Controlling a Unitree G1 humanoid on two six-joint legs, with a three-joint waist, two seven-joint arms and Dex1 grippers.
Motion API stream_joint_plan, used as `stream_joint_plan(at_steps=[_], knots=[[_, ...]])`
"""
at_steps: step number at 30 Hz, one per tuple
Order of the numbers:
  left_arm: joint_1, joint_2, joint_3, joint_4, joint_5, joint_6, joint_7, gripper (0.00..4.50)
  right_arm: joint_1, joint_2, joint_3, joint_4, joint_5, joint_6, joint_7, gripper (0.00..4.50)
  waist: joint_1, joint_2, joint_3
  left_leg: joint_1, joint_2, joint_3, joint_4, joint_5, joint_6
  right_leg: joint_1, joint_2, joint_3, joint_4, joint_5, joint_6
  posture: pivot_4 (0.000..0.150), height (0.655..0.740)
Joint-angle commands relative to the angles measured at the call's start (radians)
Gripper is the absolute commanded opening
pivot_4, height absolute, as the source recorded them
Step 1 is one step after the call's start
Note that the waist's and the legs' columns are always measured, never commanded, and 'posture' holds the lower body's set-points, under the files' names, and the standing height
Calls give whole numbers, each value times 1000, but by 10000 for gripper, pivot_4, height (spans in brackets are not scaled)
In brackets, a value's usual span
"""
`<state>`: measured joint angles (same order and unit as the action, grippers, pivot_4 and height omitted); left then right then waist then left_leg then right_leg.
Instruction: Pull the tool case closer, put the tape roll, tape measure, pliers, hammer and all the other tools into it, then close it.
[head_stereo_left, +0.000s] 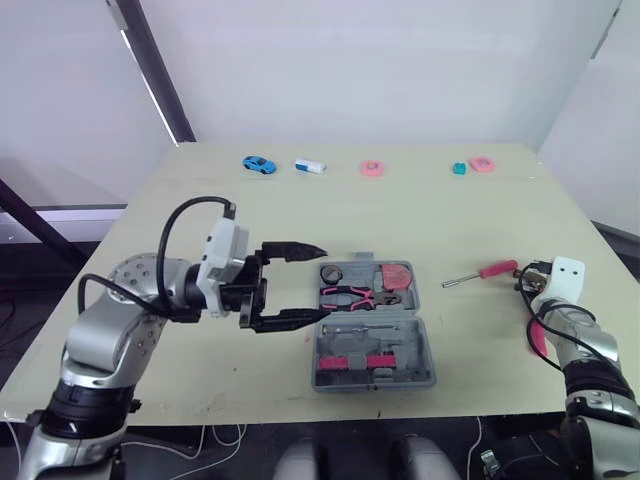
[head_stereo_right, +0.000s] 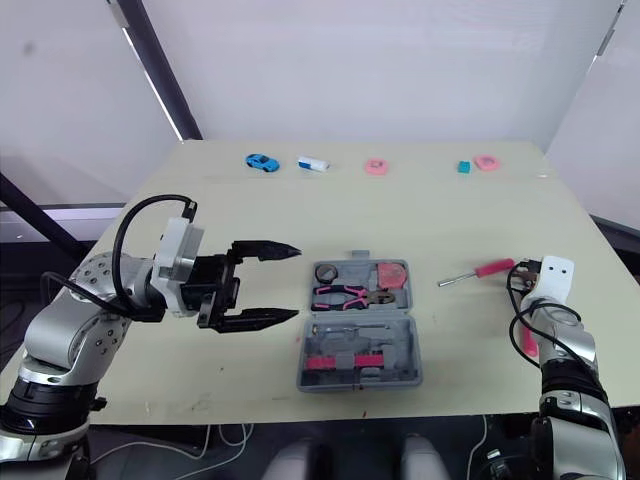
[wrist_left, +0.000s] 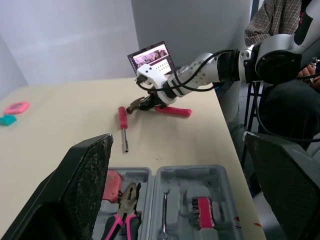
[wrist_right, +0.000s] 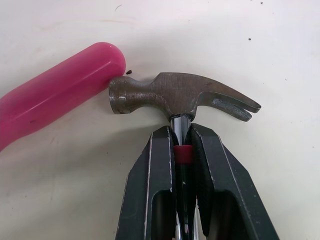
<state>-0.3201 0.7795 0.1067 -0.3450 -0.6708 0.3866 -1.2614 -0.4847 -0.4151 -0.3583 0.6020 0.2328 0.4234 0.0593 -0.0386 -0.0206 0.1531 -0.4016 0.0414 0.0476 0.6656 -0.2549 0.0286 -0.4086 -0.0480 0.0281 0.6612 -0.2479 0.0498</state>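
The grey tool case (head_stereo_left: 425, 345) lies open near the table's front edge. Its far half holds the pink-handled pliers (head_stereo_left: 347, 296), a dark tape roll (head_stereo_left: 332, 273) and a pink tape measure (head_stereo_left: 397, 275). My left gripper (head_stereo_left: 325, 282) is open, its fingers (wrist_left: 85, 185) spread at the case's left edge, one on each side of the hinge line. My right gripper (wrist_right: 181, 132) is shut on the hammer (wrist_right: 175, 95) just below its steel head, low over the table at the right. The hammer's head rests against the pink-handled screwdriver (head_stereo_left: 485, 271).
Along the far edge sit a blue toy car (head_stereo_left: 258, 163), a white block (head_stereo_left: 310, 165), two pink items (head_stereo_left: 372, 168) (head_stereo_left: 482, 163) and a teal cube (head_stereo_left: 459, 168). A seated person (wrist_left: 280, 30) and a lit screen (wrist_left: 150, 56) are beyond the table's right side.
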Motion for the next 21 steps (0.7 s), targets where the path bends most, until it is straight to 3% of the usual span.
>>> stream_joint_plan(at_steps=[1,8,13,21], knots=[[4,8,20,-33,-21,-7,1,45000,48,-21,-1,-105,0,52,7,1057,2,0,0,0,0,0,-1,0,0,0,0,0,0,0,0,1500,7400],[45,5,55,-22,-58,-3,-13,45000,227,-41,62,-470,15,179,102,1057,2,0,0,0,0,-1,-3,0,0,-1,0,0,0,0,0,1500,7400],[101,66,57,-23,-101,-2,-151,45000,335,-31,138,-700,43,292,165,1057,-5,1,1,1,1,0,-3,0,0,-2,1,2,0,-1,0,1500,7400],[130,118,51,-29,-126,-9,-268,45000,371,88,238,-840,28,367,106,1057,-1,1,2,1,1,0,-3,0,0,-2,1,2,0,-2,-3,1500,7400]])
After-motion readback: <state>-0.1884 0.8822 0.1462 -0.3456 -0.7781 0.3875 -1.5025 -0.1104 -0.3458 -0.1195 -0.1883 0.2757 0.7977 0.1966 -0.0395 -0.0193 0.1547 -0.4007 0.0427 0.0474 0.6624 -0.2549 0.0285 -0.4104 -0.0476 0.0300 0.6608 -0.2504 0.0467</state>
